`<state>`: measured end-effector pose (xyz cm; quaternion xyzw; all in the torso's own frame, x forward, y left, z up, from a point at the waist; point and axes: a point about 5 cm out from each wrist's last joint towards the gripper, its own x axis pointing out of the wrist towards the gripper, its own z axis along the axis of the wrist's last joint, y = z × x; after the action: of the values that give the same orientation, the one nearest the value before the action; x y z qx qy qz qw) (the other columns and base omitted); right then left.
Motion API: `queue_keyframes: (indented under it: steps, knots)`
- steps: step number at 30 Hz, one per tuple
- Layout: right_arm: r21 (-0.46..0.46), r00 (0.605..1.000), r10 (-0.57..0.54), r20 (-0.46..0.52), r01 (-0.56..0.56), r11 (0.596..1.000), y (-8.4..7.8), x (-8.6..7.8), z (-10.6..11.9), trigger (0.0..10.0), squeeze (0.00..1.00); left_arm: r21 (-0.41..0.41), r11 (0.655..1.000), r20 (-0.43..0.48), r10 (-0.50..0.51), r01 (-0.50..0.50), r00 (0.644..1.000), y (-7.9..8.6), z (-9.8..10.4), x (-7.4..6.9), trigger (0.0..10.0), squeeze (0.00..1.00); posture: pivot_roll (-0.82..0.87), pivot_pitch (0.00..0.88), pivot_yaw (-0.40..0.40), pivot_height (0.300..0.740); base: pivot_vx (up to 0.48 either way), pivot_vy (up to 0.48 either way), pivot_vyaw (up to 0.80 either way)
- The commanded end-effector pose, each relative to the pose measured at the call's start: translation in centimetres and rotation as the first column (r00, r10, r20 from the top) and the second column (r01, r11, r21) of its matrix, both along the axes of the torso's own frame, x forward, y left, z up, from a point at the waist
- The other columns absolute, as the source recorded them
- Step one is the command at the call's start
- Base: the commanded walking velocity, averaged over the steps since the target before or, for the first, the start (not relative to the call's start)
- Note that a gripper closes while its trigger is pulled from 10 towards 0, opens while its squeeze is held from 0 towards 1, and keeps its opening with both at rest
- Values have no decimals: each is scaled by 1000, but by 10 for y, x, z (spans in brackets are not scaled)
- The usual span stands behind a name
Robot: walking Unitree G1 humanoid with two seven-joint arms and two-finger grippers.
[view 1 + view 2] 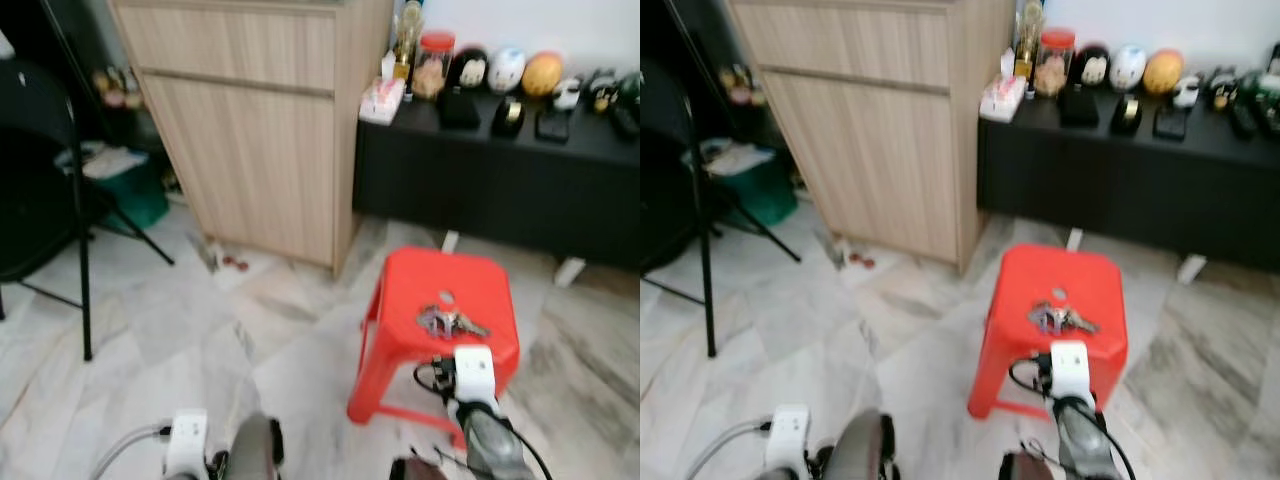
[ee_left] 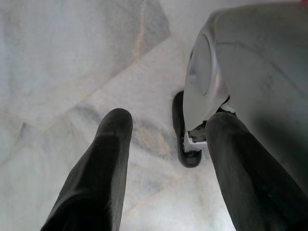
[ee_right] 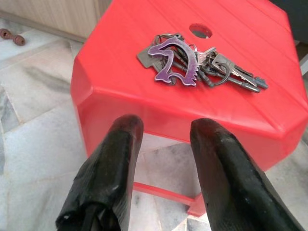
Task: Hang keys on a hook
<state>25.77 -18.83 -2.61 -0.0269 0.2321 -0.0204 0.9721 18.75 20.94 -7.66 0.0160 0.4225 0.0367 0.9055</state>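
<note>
I see keys (image 3: 202, 65) flat on red stool (image 3: 125, 72) | right gripper (image 3: 163, 127) spread, just short | left gripper (image 2: 166, 127) spread over floor (image 2: 62, 62)

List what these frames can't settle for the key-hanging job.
- Hook: I can't pick one out in the blurred head views.
- Keys: how many is unclear; they overlap under the purple fob.
- Items on the black bench: some too blurred to identify.

A bunch of keys (image 1: 1060, 318) lies on a red stool (image 1: 1025, 345) on a marble floor (image 1: 790, 320), near a wooden cabinet (image 1: 880, 120).
</note>
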Motion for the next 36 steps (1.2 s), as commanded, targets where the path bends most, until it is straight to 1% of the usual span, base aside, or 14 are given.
queue_keyframes:
  steps: [1,5,10,12,14,18,20,30,32,34,36]
  knots:
    - [18,1000,2,-10,-2,1000,1,-1,-1,10000,0,7,1000,24,14,-14,1000,5,5,8,10000,0,93,88,-15,615,0,0,0]
    - [7,1000,1,-9,-1,1000,3,0,-1,10000,0,5,1000,26,16,-16,1000,5,5,8,10000,0,93,86,-15,615,0,0,0]
    - [27,1000,9,-11,-9,1000,5,0,-2,10000,0,2,1000,26,19,-19,999,5,5,7,10000,0,95,81,-17,615,264,0,0]
    - [19,999,42,-5,-42,999,10,0,-2,10000,0,-1,1000,26,26,-25,999,5,5,7,10000,0,96,76,-17,615,296,0,0]
    - [17,999,50,1,-50,999,11,-1,-1,10000,0,-2,1000,26,27,-27,999,5,5,7,10000,0,96,75,-17,615,315,0,0]
    - [23,998,55,6,-55,998,11,-1,-2,10000,0,-1,1000,26,25,-25,999,5,5,8,10000,0,96,68,-16,615,319,0,548]
    - [34,999,38,4,-38,999,10,-2,-2,10000,0,-2,1000,26,23,-23,999,5,5,8,10000,0,94,65,-16,615,319,0,0]
    - [17,1000,5,-7,-5,1000,0,-4,-3,10000,0,-6,1000,20,12,-12,1000,3,4,6,10000,0,88,54,-17,615,326,0,0]
    - [33,999,-32,-19,32,999,-3,-5,-4,10000,0,-7,1000,17,12,-12,1000,3,4,6,10000,0,90,53,-19,615,289,0,0]
    - [36,999,-41,-22,42,998,-3,-5,-4,10000,0,-7,1000,15,12,-12,1000,3,3,6,10000,0,91,53,-19,615,244,0,0]
    - [49,996,-76,-46,78,996,-5,-6,-6,10000,0,-11,1000,18,10,-10,1000,2,3,6,10000,0,91,52,-18,615,0,0,-303]
